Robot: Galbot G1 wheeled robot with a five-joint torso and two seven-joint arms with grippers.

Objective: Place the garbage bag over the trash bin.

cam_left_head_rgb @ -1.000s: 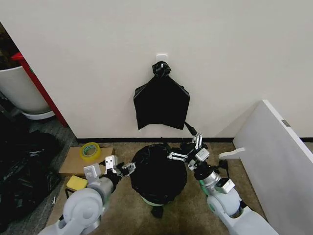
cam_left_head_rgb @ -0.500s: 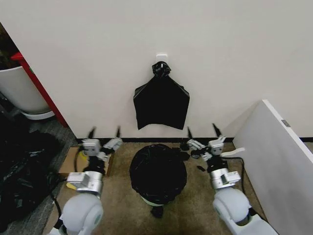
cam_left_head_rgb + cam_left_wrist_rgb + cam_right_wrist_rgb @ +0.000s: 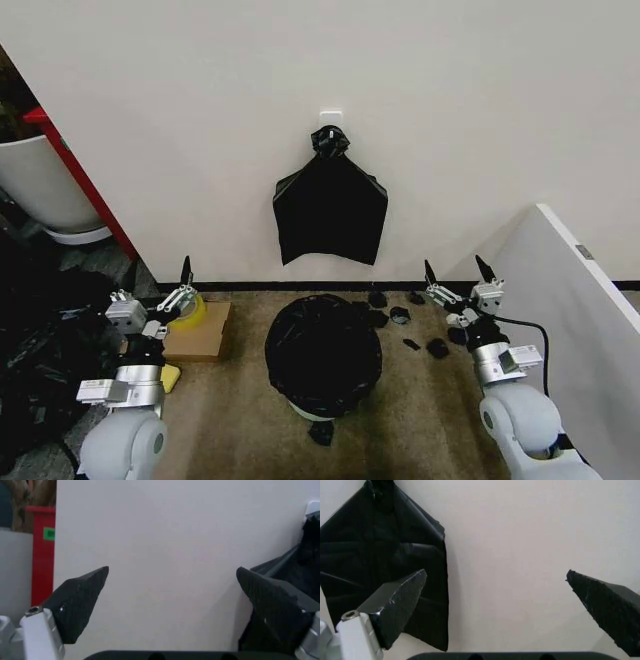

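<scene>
The wall point(image 3: 450, 120) fills the background, and a flat black bundle point(image 3: 331, 208) hangs on it from a white hook point(image 3: 333, 119). On the right a white panel point(image 3: 570, 300) leans at an angle. At far left sits a big white tub point(image 3: 40, 185) beside a red post point(image 3: 85, 180), with heaped black plastic point(image 3: 40, 340) on the floor below.

The bin point(image 3: 322, 400) stands on the brown carpet point(image 3: 240, 420) in the middle, below the bundle. The bag point(image 3: 323, 348) is draped over its rim and lines it, so the opening looks black all through; only a pale green strip of the base shows under the film. What lies inside cannot be told.

To the left a cardboard box point(image 3: 198, 332) lies flat with a roll of yellow tape point(image 3: 186, 306) at its far edge and a yellow sponge point(image 3: 168, 376) by its near corner. Small black scraps point(image 3: 400, 316) dot the carpet right of the bin, and one point(image 3: 321, 432) lies in front of it.

The left gripper point(image 3: 159, 298) is raised left of the bin, fingers spread wide and holding nothing. The right gripper point(image 3: 457, 284) is raised on the right side, fingers likewise wide and bare. Both are well apart from the bag.

The left wrist view looks between its dark fingers point(image 3: 82, 600) at the wall and the red post; the right wrist view shows the hanging bundle at the left, behind its left finger.
</scene>
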